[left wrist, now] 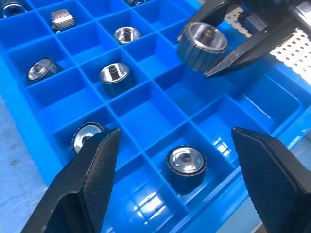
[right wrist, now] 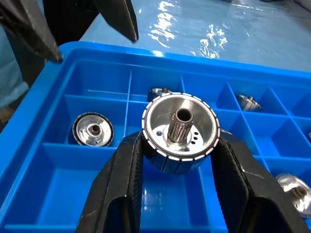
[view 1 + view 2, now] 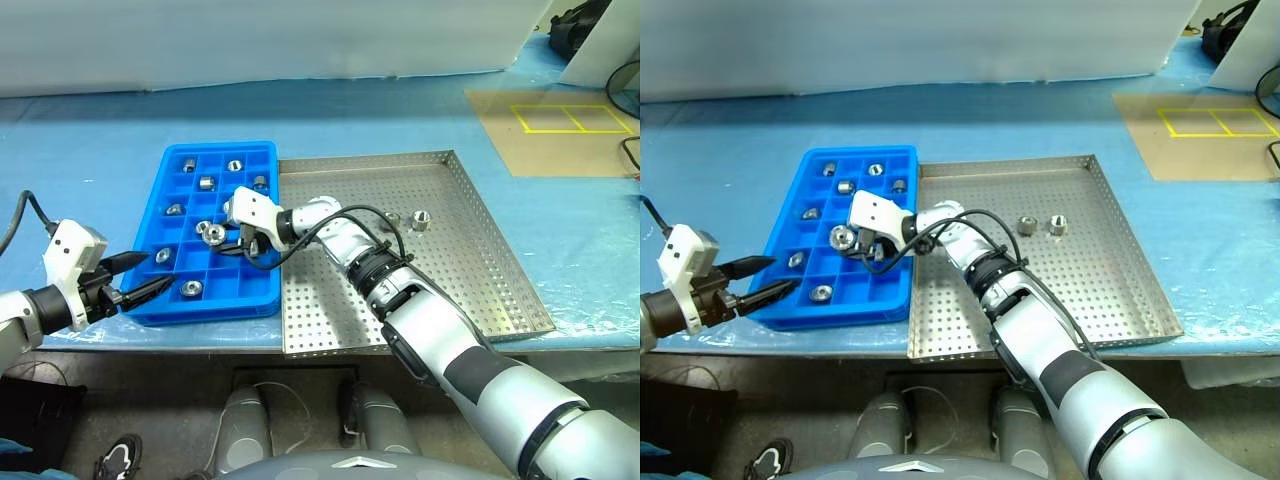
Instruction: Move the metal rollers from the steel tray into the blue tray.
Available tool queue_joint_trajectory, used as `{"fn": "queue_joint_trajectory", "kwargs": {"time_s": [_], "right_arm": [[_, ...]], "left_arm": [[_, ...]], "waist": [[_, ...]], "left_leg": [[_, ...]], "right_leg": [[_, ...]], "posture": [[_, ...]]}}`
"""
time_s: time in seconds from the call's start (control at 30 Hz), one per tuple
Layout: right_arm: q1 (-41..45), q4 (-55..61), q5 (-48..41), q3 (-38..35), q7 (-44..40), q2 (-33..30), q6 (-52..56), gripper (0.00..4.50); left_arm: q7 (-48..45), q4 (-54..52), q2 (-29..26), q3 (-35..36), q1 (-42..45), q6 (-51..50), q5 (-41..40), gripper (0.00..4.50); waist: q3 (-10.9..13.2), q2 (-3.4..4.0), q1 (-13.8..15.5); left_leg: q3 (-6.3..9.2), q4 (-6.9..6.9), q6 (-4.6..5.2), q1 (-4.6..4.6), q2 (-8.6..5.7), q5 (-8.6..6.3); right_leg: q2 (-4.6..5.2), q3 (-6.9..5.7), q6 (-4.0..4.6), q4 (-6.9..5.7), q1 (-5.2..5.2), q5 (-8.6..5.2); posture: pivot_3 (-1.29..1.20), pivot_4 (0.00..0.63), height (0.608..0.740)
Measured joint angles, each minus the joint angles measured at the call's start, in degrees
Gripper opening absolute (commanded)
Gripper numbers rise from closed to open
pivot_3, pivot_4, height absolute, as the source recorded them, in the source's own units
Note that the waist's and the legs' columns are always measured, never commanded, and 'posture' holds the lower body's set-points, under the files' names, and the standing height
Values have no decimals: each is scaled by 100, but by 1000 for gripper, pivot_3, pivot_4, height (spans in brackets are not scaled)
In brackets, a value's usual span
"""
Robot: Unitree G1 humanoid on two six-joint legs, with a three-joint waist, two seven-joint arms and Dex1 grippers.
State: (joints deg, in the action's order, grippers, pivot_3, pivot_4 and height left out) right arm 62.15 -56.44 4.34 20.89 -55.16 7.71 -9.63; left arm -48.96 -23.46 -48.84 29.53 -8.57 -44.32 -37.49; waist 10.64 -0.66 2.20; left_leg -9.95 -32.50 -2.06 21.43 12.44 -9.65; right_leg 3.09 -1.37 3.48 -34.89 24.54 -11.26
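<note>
Right claw [image 2: 177,160]: we are pinching a metal roller [image 2: 181,131] by its knurled rim over the blue tray [image 3: 262,300].
Left claw [image 1: 175,160]: we are holding it spread, empty.
Handling: stiff, heavy-looking, probably slippery.
Steel tray [image 3: 440,290], at 1 o'clock: two rollers [image 3: 408,219] waiting.

Blue table cover [image 3: 120,120], brown mat [image 3: 560,135] with yellow outlines.

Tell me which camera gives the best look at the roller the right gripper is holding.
The right wrist view: the roller sits face-on between the right gripper's fingers, hub and hole plain. The left wrist view shows it smaller, from the side, over the blue tray. In the eye views it is a small shiny spot.
</note>
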Motion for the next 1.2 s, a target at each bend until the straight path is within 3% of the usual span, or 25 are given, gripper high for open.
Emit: {"fn": "queue_joint_trajectory", "kwargs": {"time_s": [0.1, 0.37, 0.63, 0.87, 0.97, 1.2], "right_arm": [[-48, 10, 29, 7, 74, 7, -6, 3250], [-125, 615, -170, -308, 87, -289, 466, 3250], [9, 1835, -701, -1203, -208, -1755, 1334, 3250], [-656, 2118, -323, -1383, 374, -2946, 1254, 3250], [-1107, 2212, -72, -1363, 876, -3088, 1242, 3250], [-1818, 2922, -76, -1350, 1187, -3107, 1592, 3250]], "left_arm": [[9, -108, 27, -125, 12, -70, -90, 3886], [-2, -163, 33, -659, 308, -68, -150, 3886], [-14, -14, 227, -1555, 1080, -34, -123, 3886], [-148, 353, 410, -2212, 1572, 147, 45, 3886], [-256, 536, 419, -2405, 1729, 225, 153, 3886], [-452, 709, 432, -2635, 1818, 385, 295, 3886]], "waist": [[0, 0, 7], [0, 0, 9], [-3, -4, -30], [-4, -6, -157], [-4, -6, -257], [-4, -5, -328]], "left_leg": [[0, 0, -1, 1, -1, 1], [0, 0, -10, 0, -2, 6], [-3, -14, -10, -4, -21, 7], [-5, -19, -11, 0, -25, 8], [-5, -23, -11, 0, -29, 8], [-5, -27, -9, -2, -27, 7]], "right_leg": [[0, 0, 1, 0, 1, 0], [-2, 0, 1, -9, 2, 0], [-9, 4, 1, -20, -3, 0], [-13, 8, 2, -18, -2, -1], [-14, 12, 2, -20, 0, 0], [-18, 14, 2, -21, -1, 0]], "posture": [[-36, 150, 740], [-116, 150, 740], [-206, 150, 740], [-262, 150, 740], [-275, 150, 740], [-293, 150, 740]]}}
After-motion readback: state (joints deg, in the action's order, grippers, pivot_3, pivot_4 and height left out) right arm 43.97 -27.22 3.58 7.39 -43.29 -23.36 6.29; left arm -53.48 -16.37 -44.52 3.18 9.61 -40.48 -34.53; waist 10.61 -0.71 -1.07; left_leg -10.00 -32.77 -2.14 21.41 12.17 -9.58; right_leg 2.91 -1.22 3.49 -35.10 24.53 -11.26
